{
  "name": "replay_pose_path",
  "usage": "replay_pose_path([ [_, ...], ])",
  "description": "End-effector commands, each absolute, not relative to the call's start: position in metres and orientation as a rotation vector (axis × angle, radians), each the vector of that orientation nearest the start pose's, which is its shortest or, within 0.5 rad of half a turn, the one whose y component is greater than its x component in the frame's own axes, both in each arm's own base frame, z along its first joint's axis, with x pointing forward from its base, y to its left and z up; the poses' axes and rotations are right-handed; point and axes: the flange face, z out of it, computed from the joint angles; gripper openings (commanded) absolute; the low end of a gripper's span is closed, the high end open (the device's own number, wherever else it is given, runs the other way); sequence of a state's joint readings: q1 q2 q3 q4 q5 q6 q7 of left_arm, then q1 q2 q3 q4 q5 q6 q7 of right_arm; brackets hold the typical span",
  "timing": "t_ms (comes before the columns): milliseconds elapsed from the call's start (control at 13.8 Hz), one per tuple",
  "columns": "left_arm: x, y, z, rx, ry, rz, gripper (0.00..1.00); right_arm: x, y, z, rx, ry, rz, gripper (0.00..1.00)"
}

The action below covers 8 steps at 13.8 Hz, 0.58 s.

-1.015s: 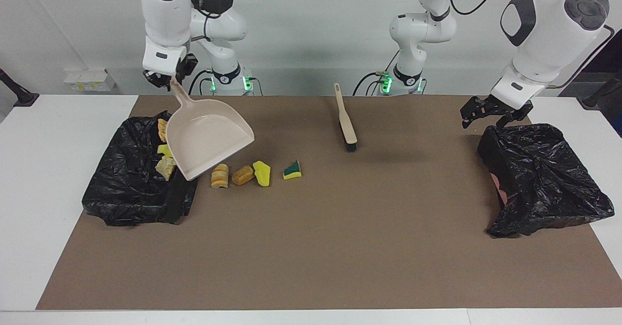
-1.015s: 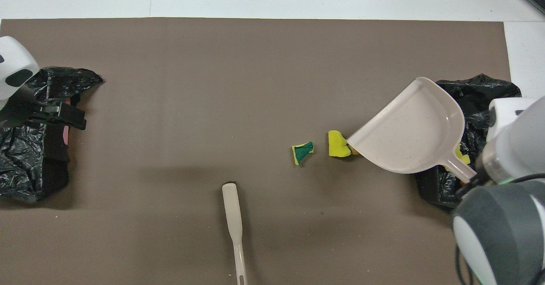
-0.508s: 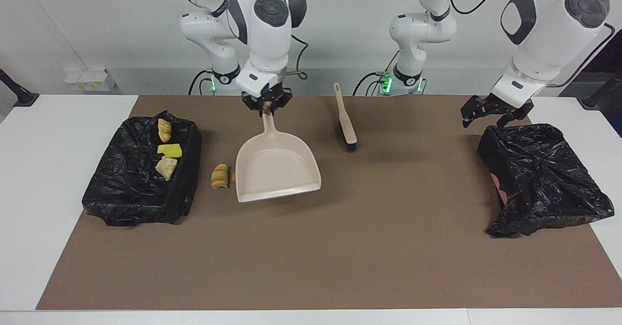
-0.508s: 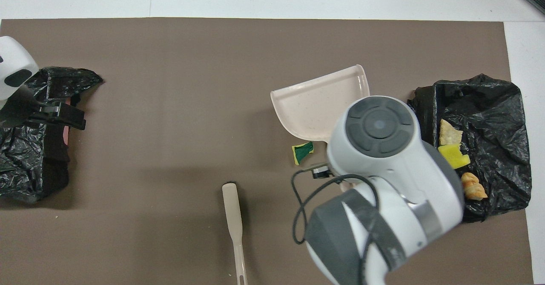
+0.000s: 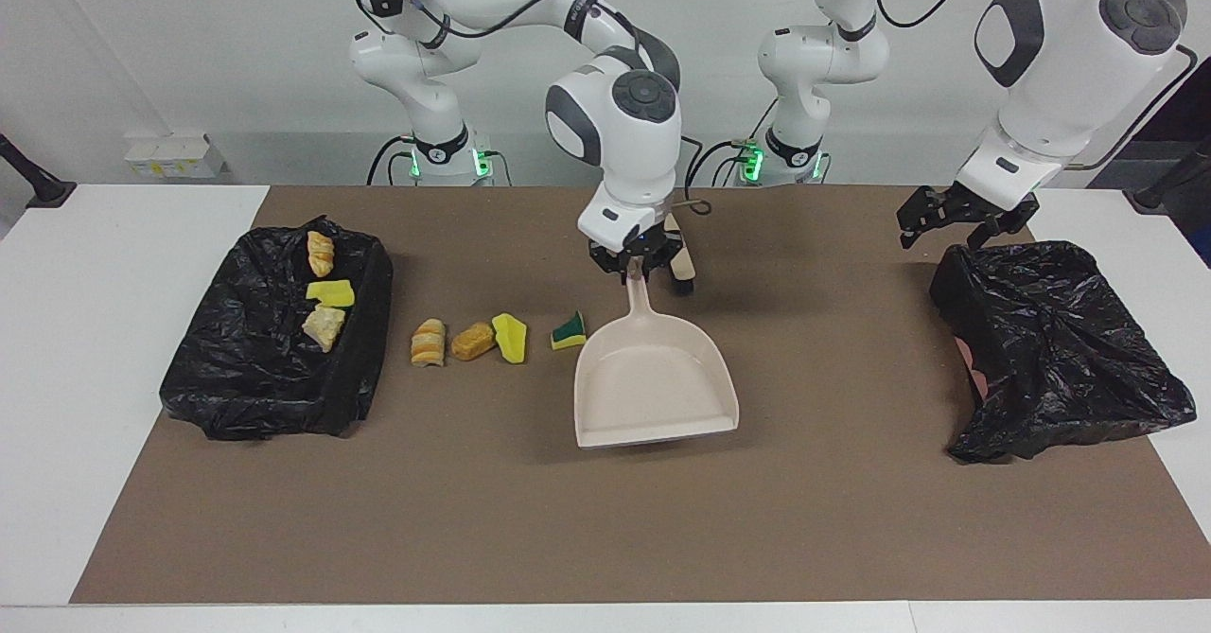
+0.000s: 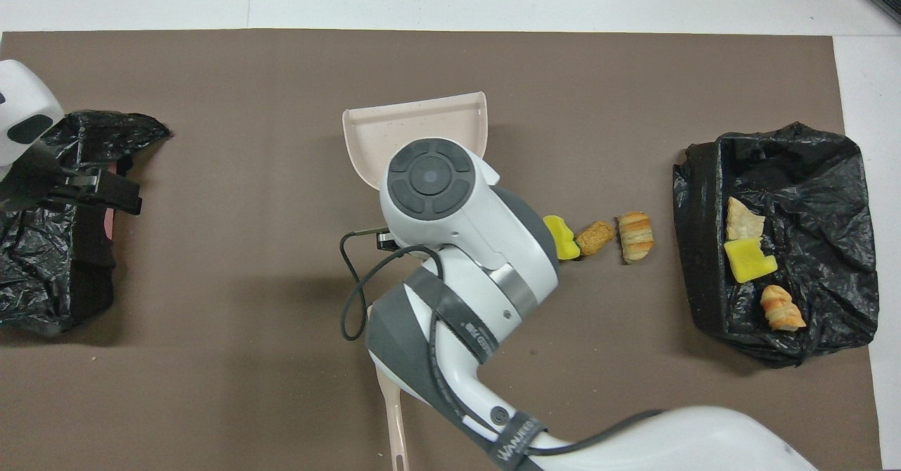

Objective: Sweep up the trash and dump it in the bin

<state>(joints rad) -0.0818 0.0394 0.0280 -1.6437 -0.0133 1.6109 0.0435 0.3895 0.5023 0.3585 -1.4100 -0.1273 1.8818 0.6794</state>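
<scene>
Facing view first: the black-bag-lined bin point(image 5: 274, 378) at the right arm's end now lies uncovered, with three scraps in it: a tan bread-like lump point(image 5: 320, 253), a yellow sponge chunk point(image 5: 330, 292) and another tan lump point(image 5: 323, 325). A second ago the pan was tipped over it, so that looks like one load dumped.

Beside the bin, four scraps wait on the brown mat point(image 5: 473, 519): a striped bread lump point(image 5: 428, 342), an orange lump point(image 5: 472, 341), a yellow chunk point(image 5: 511, 338) and the green-and-yellow sponge wedge point(image 5: 569, 330). Seven in all.

The right gripper point(image 5: 636, 273), clamped on the handle, has swung the one beige plastic dustpan point(image 5: 653, 382) to mid-mat, empty, just beside the wedge, likely resetting for another sweep. The single beige brush point(image 5: 679, 264) lies untouched. The left gripper point(image 5: 949, 221) waits, fingers apart, over the second black-bagged bin point(image 5: 1050, 349).
</scene>
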Motion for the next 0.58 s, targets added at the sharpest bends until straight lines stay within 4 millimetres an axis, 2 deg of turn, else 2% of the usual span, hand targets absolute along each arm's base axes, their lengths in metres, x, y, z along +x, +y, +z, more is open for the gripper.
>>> replay_pose_path([
  [0,0.564,-0.028,0.577,-3.13,0.171,0.106,1.0,0.572,0.461,0.405,-3.06,-0.051,-0.02,0.0],
  [73,0.564,-0.028,0.577,-3.13,0.171,0.106,1.0,0.572,0.462,0.402,-3.051,-0.05,-0.022,0.0],
  [218,0.564,-0.028,0.577,-3.13,0.171,0.106,1.0,0.575,0.463,0.376,-3.064,-0.053,0.007,0.0],
  [363,0.564,-0.028,0.577,-3.13,0.171,0.106,1.0,0.574,0.465,0.362,-3.058,-0.056,0.003,0.0],
  [508,0.564,-0.028,0.577,-3.13,0.171,0.106,1.0,0.571,0.468,0.358,-3.049,-0.065,-0.005,0.0],
])
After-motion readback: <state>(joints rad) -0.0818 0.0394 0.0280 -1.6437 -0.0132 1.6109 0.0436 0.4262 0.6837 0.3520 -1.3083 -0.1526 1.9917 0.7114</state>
